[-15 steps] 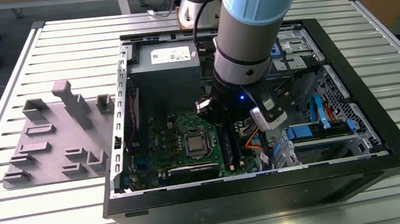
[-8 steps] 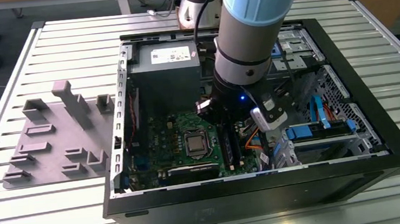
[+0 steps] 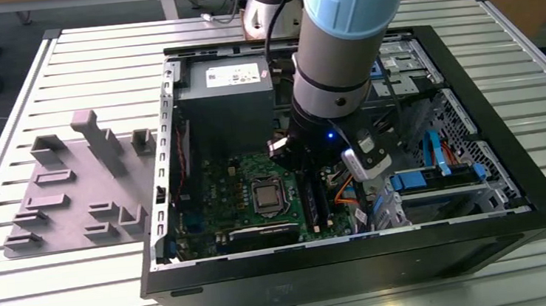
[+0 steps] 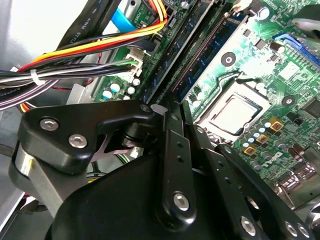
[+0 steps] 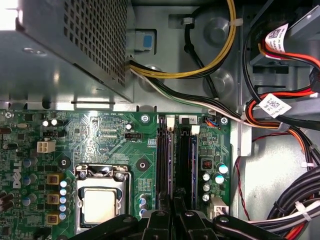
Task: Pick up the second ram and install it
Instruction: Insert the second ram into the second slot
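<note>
Inside the open case (image 3: pixel 514 198), the arm (image 3: pixel 342 35) is lowered over the motherboard (image 5: pixel 100 140), its gripper (image 5: pixel 172 212) brought down at the slots (image 5: pixel 165 165) beside the CPU socket (image 5: pixel 100 202). The fingers (image 4: pixel 172 150) are seen closed together over the ram (image 5: pixel 192 165), a bluish stick apparently seated in its slot. Judged from this, pressure should be kept straight and even until the end latches (image 5: pixel 194 130) are caught.

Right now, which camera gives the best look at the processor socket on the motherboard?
The second wrist view: the processor socket shows whole. In the first wrist view the gripper linkage crosses its lower edge; in the exterior view it is distant.
</note>
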`<state>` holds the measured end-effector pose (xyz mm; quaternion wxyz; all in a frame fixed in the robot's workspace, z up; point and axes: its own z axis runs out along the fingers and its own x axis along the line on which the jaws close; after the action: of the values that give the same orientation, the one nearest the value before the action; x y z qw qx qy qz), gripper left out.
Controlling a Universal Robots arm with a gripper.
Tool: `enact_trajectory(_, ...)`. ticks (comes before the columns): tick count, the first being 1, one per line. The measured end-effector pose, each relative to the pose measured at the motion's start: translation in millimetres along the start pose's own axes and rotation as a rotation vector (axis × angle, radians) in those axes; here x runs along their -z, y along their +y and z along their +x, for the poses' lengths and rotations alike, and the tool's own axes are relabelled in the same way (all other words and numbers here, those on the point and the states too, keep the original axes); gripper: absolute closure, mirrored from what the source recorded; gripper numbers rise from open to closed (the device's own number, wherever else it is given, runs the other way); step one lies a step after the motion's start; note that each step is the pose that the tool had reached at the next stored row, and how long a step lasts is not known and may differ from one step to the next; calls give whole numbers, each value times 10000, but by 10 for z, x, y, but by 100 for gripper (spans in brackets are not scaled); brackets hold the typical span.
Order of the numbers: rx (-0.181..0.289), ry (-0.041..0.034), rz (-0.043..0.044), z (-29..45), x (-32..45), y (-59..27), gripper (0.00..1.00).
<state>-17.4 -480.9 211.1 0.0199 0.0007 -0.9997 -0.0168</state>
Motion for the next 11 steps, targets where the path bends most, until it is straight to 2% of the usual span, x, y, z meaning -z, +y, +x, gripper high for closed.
enact_trajectory(5, 0, -1, -2, 0, -3, 0, 85)
enact_trajectory(6, 1, -1, -1, 0, -3, 0, 79)
enact_trajectory(7, 0, 0, -1, 0, 0, 0, 79)
enact_trajectory(9, 1, -1, -1, 1, 46, 2, 79)
enact_trajectory(11, 0, -1, -1, 5, 127, 4, 79)
